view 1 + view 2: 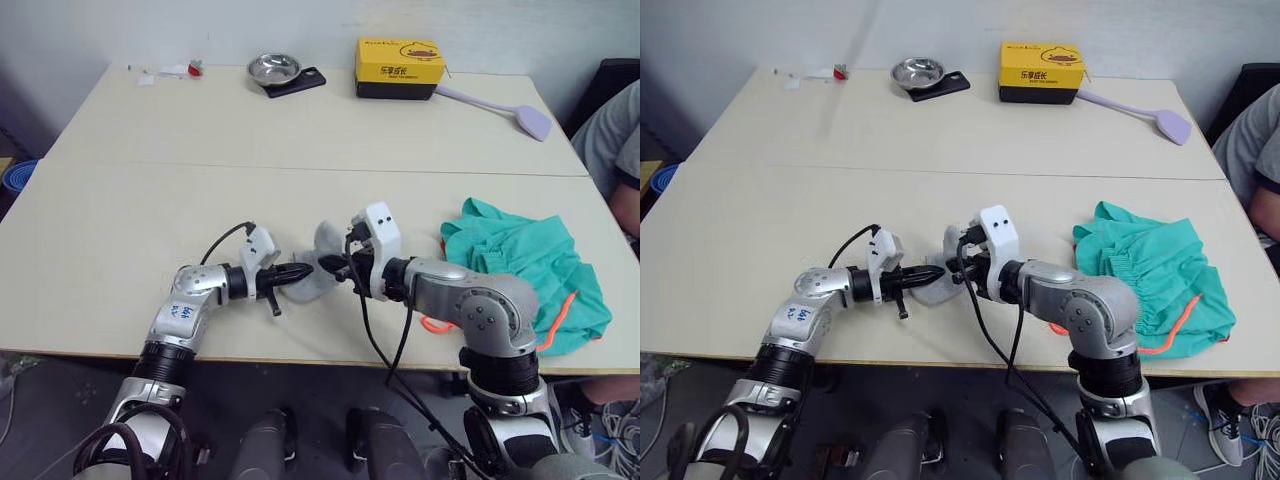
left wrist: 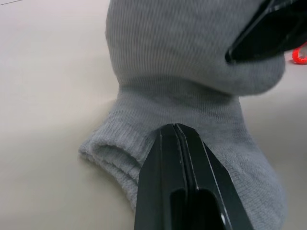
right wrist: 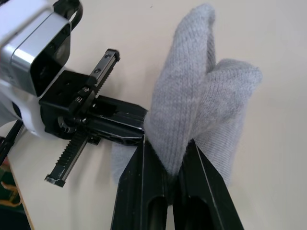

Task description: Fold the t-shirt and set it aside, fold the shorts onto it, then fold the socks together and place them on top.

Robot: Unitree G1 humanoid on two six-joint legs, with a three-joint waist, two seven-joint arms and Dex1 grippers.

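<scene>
Holding: the right gripper pinches the socks on the desk.
Left gripper: fingers shut on nothing, resting on a sock.
Right gripper: fingers squeezed on a sock.
Yellow box: large print reads 乐享成长.

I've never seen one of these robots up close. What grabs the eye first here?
Both hands meet at the table's near edge, the left hand empty and the right hand shut on the grey socks, one end lifted. Just beside the right arm lie crumpled teal shorts with an orange drawstring. A yellow box stands at the far edge.
</scene>
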